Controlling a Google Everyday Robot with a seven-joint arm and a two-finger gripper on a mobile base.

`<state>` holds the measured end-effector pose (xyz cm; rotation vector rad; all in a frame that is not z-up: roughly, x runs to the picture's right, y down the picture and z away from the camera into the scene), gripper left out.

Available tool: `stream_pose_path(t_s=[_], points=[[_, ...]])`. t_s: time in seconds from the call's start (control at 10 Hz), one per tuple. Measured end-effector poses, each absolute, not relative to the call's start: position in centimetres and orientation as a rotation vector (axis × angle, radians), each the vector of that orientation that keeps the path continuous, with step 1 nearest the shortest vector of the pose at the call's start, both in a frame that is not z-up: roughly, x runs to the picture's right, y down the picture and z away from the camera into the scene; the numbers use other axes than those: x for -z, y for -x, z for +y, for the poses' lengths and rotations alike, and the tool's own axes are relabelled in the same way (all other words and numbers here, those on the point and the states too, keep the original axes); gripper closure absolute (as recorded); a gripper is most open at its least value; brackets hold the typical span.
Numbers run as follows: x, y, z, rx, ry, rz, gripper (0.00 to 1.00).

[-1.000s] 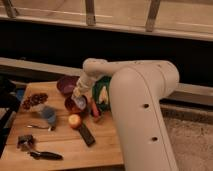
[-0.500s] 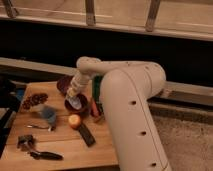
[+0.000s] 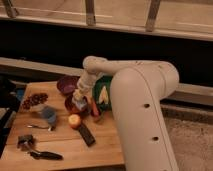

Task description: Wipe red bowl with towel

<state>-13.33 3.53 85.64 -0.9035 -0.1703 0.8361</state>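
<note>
White robot arm [image 3: 135, 95] reaches down from the right and bends over the wooden worktop [image 3: 70, 145]. At its tip, the claw [image 3: 79, 102] hangs right over the small round red bowl [image 3: 71, 106], down at the bowl's open top. A pale blue bit shows at the claw's tip, and I cannot tell what it is. I cannot tell if the claw is apart or together.

The red bowl sits near the middle of the worktop, under the claw. Just behind it, toward the wall, is a round dark purple bowl [image 3: 66, 84]. Both bowls are close to each other. I cannot tell if they touch.

Just to the right of the red bowl is a thin orange carrot-like thing [image 3: 94, 107]. Behind that stands a green bag with a yellow picture on it [image 3: 103, 92], close up against the arm.

In front of the red bowl lies a round orange fruit [image 3: 74, 120]. A flat black bar-shaped thing [image 3: 85, 134] lies next to the fruit, toward the front edge.

To the left of the red bowl is a small grey-blue cup [image 3: 49, 116]. Farther left is a pile of small dark red round things [image 3: 34, 100]. A thin silver tool [image 3: 39, 127] lies in front of the cup.

Near the front left corner sit a small dark metal thing [image 3: 26, 142] and a long black-handled tool [image 3: 46, 155]. These are well apart from the red bowl.

Behind the worktop runs a dark wall with a pale ledge [image 3: 40, 65].
</note>
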Motion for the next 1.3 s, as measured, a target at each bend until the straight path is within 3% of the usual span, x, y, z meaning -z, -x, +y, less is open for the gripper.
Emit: stream_pose_path(t_s=[0.4, 0.8, 1.3], points=[[-88.0, 15.2, 0.7, -0.796, 0.898, -0.207, 1.00], [-87.8, 19.3, 1.5, -0.738, 0.942, -0.182, 1.00], [-87.7, 13.4, 1.0, -0.787, 0.889, -0.120, 1.00]])
